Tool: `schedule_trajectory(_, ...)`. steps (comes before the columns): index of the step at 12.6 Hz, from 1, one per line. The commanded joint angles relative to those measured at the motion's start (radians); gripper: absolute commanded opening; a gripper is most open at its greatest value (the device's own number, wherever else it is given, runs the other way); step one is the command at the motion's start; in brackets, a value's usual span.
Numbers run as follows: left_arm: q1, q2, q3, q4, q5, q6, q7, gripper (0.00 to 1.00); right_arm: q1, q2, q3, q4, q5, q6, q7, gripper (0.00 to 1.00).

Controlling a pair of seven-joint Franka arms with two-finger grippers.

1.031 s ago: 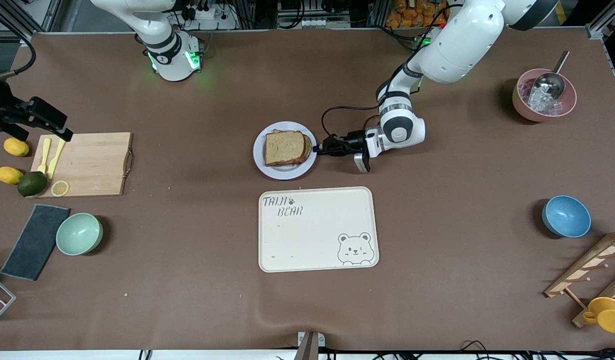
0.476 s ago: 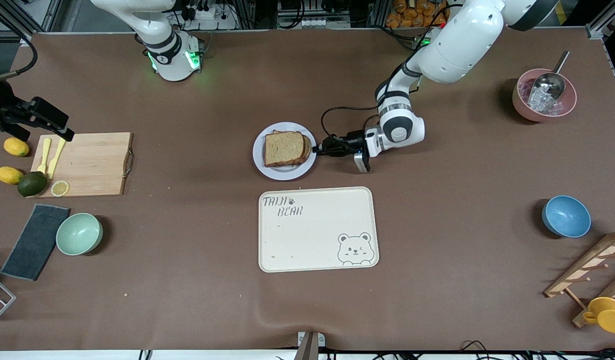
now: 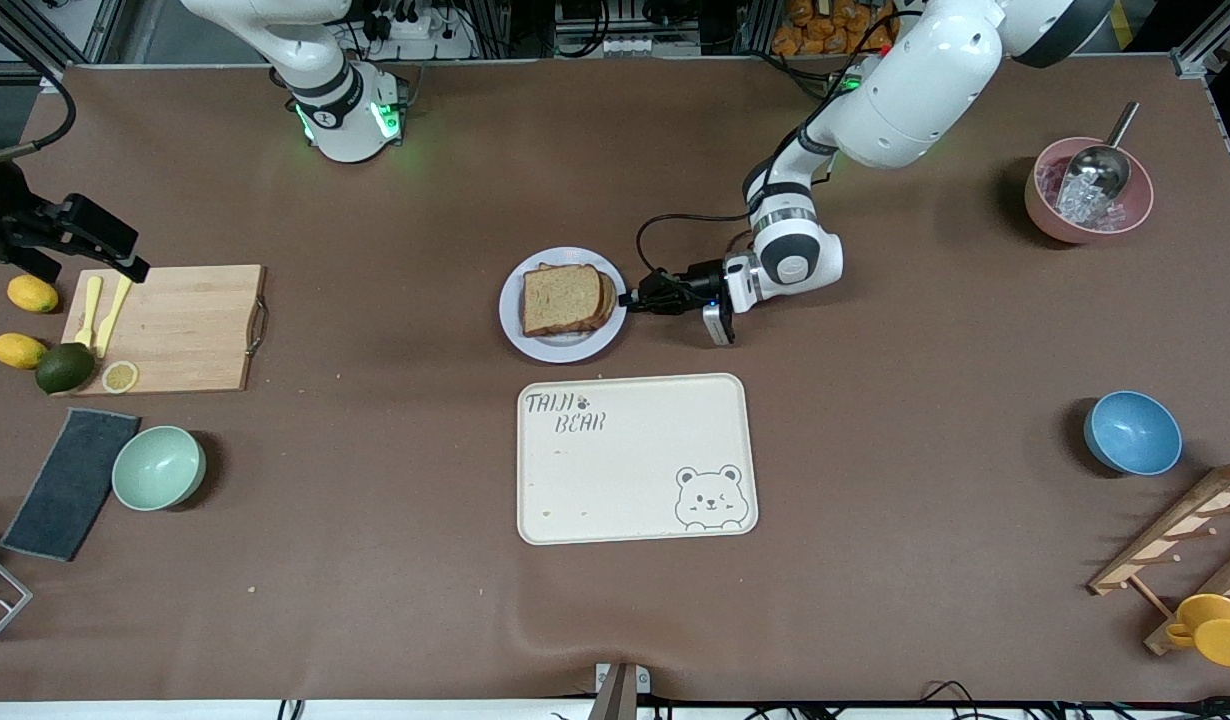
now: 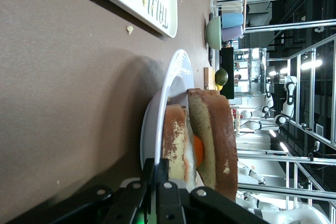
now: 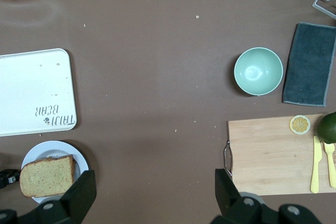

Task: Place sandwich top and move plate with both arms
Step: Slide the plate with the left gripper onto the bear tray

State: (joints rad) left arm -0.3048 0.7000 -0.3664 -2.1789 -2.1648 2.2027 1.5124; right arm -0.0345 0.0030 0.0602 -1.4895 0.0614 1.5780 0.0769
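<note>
The cream bear-printed tray (image 3: 636,459) is seen nearest the front camera at the middle of the table, bare of food. Just farther from that camera, the small round plate (image 3: 562,346) is set on the brown table (image 3: 875,520), close to the tray's edge but apart from it. The sandwich top (image 3: 561,299) is laid on the stack on the plate; in the left wrist view it (image 4: 212,135) is shown over an orange and white filling and a lower slice (image 4: 175,145).

The left gripper (image 3: 636,297) is held low at the plate's rim on the side toward the left arm's end, its fingers (image 4: 157,182) clenched on that rim (image 4: 173,85).

The right gripper (image 3: 95,240) is kept up over the wooden cutting board (image 3: 180,327) at the right arm's end, where the arm waits; its fingers (image 5: 79,195) are spread wide and nothing is held between them.
</note>
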Motion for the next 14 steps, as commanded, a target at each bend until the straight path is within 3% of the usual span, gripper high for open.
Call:
schedule_trajectory(1, 0.01, 0.018, -0.023, 0.024, -0.046, 0.011, 0.037, 0.0, -0.002, -0.011, 0.009, -0.012, -0.017, -0.003, 0.012, 1.0)
schedule_trajectory(4, 0.053, 0.0, -0.061, 0.016, -0.046, 0.012, 0.029, 0.0, -0.002, -0.011, 0.009, -0.014, -0.015, -0.003, 0.011, 1.0)
schedule_trajectory(8, 0.173, -0.01, -0.164, 0.021, -0.046, 0.014, 0.006, 0.0, -0.004, -0.009, 0.009, -0.012, -0.015, -0.003, 0.009, 1.0)
schedule_trajectory(14, 0.271, -0.079, -0.166, 0.022, -0.026, 0.022, -0.083, 0.0, -0.005, -0.008, 0.007, -0.014, -0.015, -0.004, 0.01, 1.0)
